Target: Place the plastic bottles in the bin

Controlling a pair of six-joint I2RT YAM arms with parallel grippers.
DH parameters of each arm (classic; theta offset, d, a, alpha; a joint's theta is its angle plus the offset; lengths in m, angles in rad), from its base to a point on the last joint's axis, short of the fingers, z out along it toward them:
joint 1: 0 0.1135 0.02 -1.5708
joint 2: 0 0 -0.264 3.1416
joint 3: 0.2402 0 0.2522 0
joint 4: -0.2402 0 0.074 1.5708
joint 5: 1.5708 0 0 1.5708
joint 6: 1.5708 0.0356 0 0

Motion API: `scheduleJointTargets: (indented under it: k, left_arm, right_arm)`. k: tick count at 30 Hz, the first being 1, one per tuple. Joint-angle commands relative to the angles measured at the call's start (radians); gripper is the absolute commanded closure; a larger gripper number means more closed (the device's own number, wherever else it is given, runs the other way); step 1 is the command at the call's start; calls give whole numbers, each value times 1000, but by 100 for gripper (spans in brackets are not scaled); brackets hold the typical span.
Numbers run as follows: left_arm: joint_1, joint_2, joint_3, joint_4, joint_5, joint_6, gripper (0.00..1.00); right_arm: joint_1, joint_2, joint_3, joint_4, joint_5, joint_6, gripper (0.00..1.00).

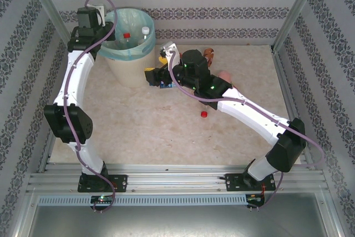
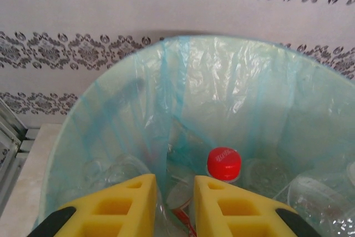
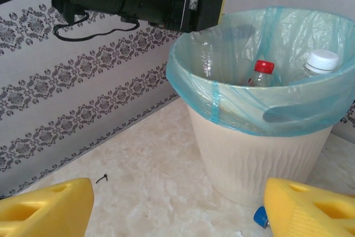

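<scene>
Left wrist view, red-capped bottle (image 2: 224,165) upright in bin (image 2: 100,98), left jaws nearly closed, empty, right jaws wide

from my station i can read no text, brand or number anywhere; the red-capped clear plastic bottle (image 2: 223,166) in the teal-lined cream bin (image 3: 260,154) shows a label too blurred to read.
</scene>
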Motion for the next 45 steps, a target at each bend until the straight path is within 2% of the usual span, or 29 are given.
scheduleJointTargets:
  k: [1,4,8,11,25,30,34,37,39,42,45]
  left_arm:
    - [38,48,103,-79,-15,-13,76]
    - [61,114,193,-183,27,-44,77]
    - [72,222,335,-336,116,-60,84]
    - [75,281,402,-414,143,-75,89]
    - [76,345,367,-457,181,-71,96]
    - [75,330,410,-441,212,-74,82]
    - [73,267,489,-367,245,-129,64]
    - [65,196,522,-311,257,-158,56]
    - [49,134,520,-285,261,-166,51]
    - [11,40,485,-279,261,-142,50]
    - [-60,-85,334,-241,259,-102,50]
  right_arm:
    - [16,-2,-5,1,-18,14,20]
    - [17,-9,-10,-8,-15,12,20]
    - [19,-15,-20,-8,-5,11,20]
    - [18,-14,-18,-10,-9,12,21]
    - [20,-27,-39,-20,9,4,21]
    - [6,-40,-13,-58,46,12,19]
    - [-38,-35,69,-199,111,60,16]
    - [-82,-56,89,-303,170,80,13]
    - [-132,-104,46,-343,220,91,11]
    - [-252,-178,-50,-376,254,97,9]
    - [-406,-202,-113,-437,248,75,8]
